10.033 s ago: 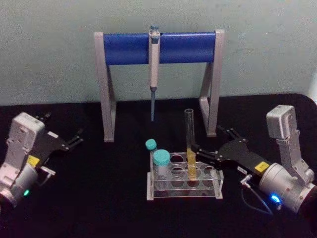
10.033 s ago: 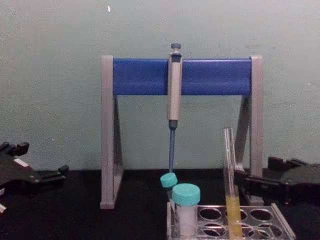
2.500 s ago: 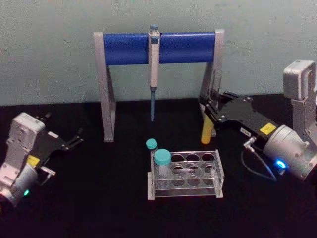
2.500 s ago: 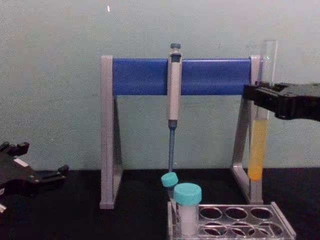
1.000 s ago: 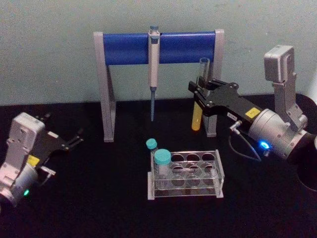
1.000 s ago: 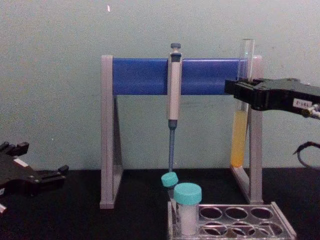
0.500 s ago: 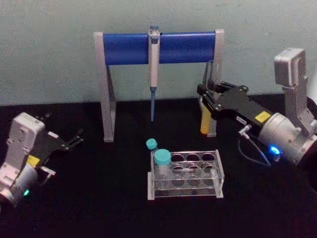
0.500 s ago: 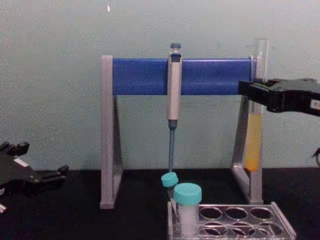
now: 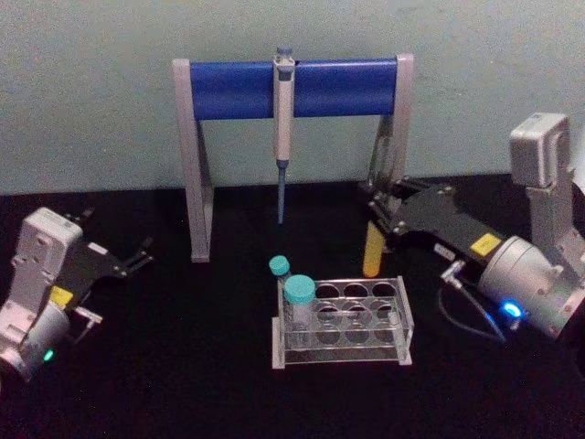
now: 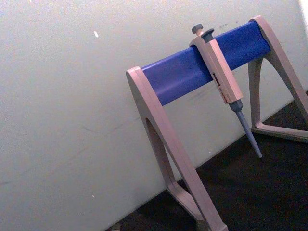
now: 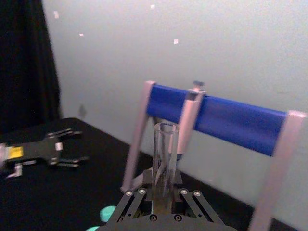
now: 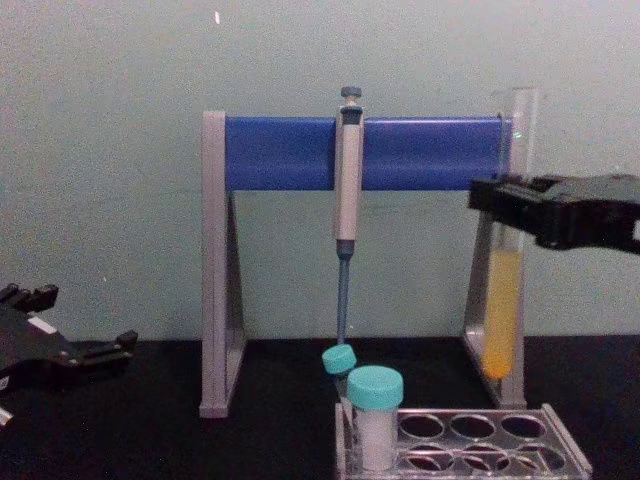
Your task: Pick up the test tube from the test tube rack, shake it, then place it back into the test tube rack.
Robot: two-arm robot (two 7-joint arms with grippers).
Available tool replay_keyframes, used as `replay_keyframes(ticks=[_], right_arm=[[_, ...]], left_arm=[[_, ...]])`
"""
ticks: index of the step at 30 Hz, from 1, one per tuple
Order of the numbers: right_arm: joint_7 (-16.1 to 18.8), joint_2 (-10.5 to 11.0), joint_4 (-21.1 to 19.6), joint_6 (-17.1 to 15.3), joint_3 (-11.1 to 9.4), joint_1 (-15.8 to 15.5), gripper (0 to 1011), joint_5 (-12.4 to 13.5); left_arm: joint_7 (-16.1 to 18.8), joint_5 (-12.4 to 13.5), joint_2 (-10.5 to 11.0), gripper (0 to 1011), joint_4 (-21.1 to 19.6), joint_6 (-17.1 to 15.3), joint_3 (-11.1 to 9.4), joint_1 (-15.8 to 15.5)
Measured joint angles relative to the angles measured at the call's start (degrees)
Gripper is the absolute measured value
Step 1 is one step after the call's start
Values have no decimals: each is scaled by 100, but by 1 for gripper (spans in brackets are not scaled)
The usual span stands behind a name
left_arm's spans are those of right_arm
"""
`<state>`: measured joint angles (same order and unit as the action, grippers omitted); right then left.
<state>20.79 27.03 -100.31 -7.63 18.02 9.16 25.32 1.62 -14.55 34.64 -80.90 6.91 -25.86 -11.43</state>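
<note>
Clamping test tube (image 12: 500, 320) (yellow liquid) | right hand (image 9: 378, 219) closed; raised beside test tube rack (image 9: 340, 355)

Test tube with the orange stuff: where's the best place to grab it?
Grip the test tube on its bare glass above the liquid, from the side. It is upright, thin, open-topped, so a sideways pinch keeps it level. The right hand grips it there now. The left hand sits idle.
</note>
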Motion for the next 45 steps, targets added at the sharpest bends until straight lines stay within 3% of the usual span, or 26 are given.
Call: replay_keyframes(ticks=[6, 17, 26, 45], right_arm=[[257, -45, 121, -41, 262, 229, 234, 42], [544, -263, 920, 58, 625, 996, 234, 46], [470, -347, 1321, 173, 612, 1246, 234, 22], [327, -328, 1284, 194, 464, 1155, 234, 31]], left_arm=[[0, 0, 0, 1010, 0, 0, 0, 0], [0, 0, 0, 1009, 0, 0, 0, 0], [0, 0, 0, 1009, 0, 0, 0, 0], [0, 0, 0, 1010, 0, 0, 0, 0]])
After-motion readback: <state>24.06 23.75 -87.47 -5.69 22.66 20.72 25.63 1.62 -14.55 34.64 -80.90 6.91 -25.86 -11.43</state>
